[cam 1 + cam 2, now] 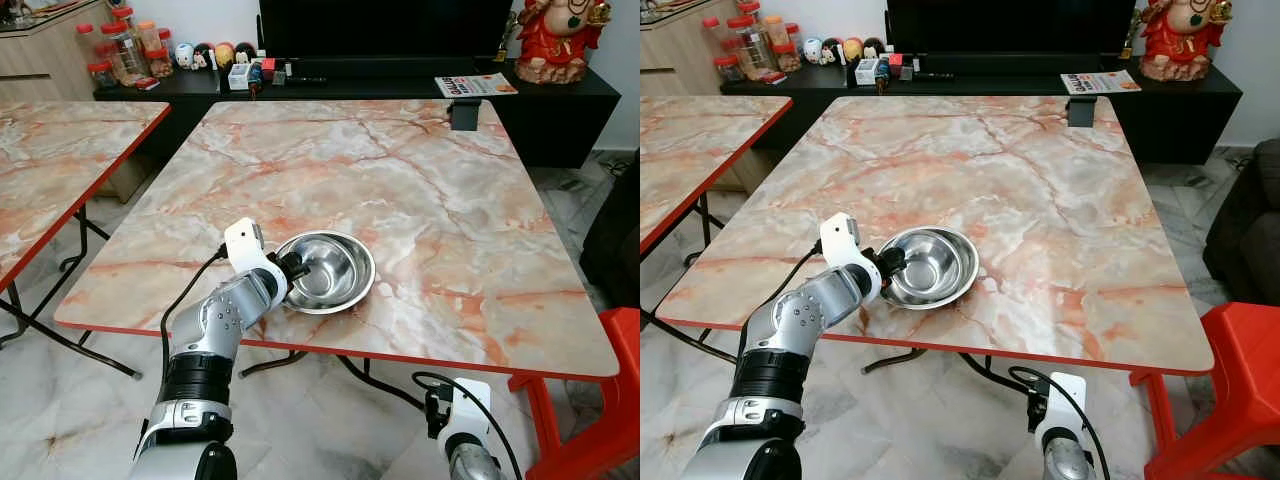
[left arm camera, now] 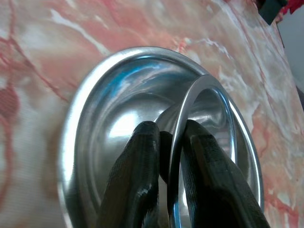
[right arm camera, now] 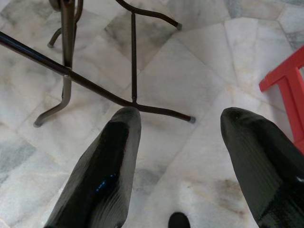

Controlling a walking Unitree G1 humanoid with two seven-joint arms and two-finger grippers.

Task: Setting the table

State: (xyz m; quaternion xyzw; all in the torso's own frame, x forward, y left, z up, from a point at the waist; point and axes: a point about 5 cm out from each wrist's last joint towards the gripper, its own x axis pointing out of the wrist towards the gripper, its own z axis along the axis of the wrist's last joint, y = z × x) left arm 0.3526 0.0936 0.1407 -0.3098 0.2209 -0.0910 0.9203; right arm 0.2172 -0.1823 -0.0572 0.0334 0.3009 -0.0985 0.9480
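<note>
Left gripper [image 2: 172, 156] clamped on steel bowl's [image 1: 335, 262] thin rim near table [image 1: 450, 220] edge; risked slipping, tipping off.

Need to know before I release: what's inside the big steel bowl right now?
Inside the big steel bowl sits a smaller steel bowl, tilted, its rim pinched by the left gripper. No food or cutlery is visible. The fingers hide part of the bottom.

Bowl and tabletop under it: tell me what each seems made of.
Bowl: looks like polished stainless steel, with mirror-like reflections inside and a thin rolled rim, pinched by the left claw. Tabletop: glossy marble-patterned surface with a red edge, probably printed laminate rather than stone.
</note>
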